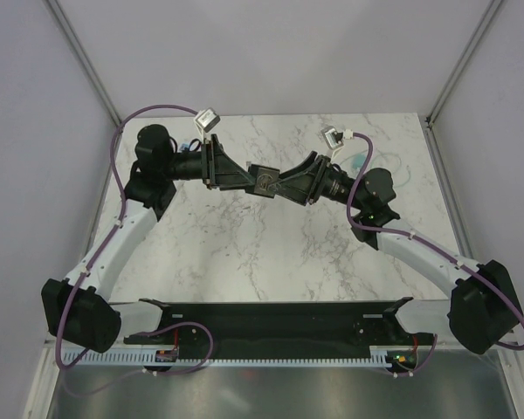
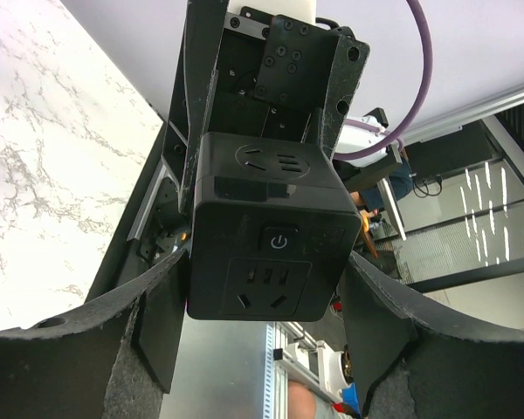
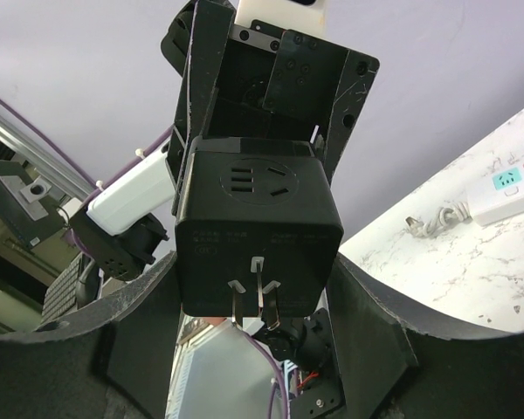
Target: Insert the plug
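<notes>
Right gripper (image 3: 258,266) and left gripper (image 2: 266,266) both clamp the black plug cube (image 3: 253,218) in mid-air over the table's centre.
This looks like a handover, though the left's contact is hard to judge. Next, one arm must release and the other carry the prongs (image 3: 255,292) to the white power strip (image 3: 509,185), far right.

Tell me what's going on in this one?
Both arms meet in mid-air above the table, the left gripper and right gripper both apparently closed on one black cube socket adapter. Its prongs face the right wrist camera. The white power strip lies on the table, adapter not yet inserted.
</notes>
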